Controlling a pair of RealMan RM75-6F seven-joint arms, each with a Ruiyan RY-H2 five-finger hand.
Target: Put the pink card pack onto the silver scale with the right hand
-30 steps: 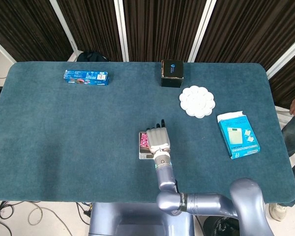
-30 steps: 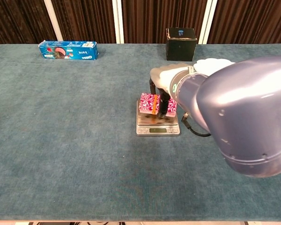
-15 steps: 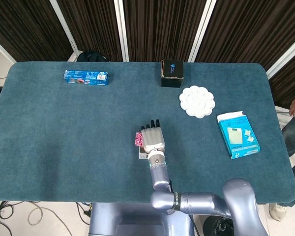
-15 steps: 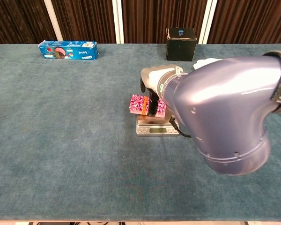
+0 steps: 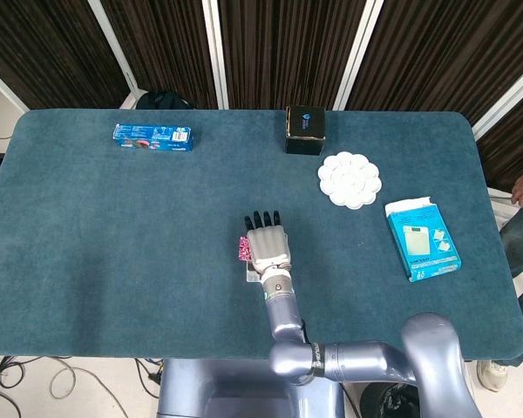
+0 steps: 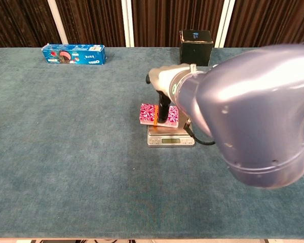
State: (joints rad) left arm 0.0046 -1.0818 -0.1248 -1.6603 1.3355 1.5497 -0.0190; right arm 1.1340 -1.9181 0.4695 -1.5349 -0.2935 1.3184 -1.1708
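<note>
Right robot hand point(image 6: 163, 101) has moved left over the past sec. and carried the pink card pack point(image 6: 151, 114) with it. Pack sat square on the silver scale point(image 6: 171, 136) a sec. ago; now its left end overhangs the scale's left edge, w/ only the right portion over the platform. Judgement: placement has got worse, not better; pack needs grasping again and shifting back right, else it may tip off the edge.

Robot hand state: fingers stretched forward, only the thumb points down by the pack's mid-section in the chest view, has let go of it; head view shows only the back of the robot hand point(image 5: 268, 246), a sliver of pink point(image 5: 243, 249) at its left. Pack rests on the platform, no longer held.

Pack orientation: lies flat, long axis left-right across the counter point(image 6: 66, 152), roughly parallel to the scale's front edge, orange band across its middle.

Left robot hand: not seen in either view.

Also on counter: blue biscuit box point(image 6: 73, 54) far left, black box point(image 6: 195, 47) at back, white palette point(image 5: 349, 179), blue carton point(image 5: 422, 238) at right.
</note>
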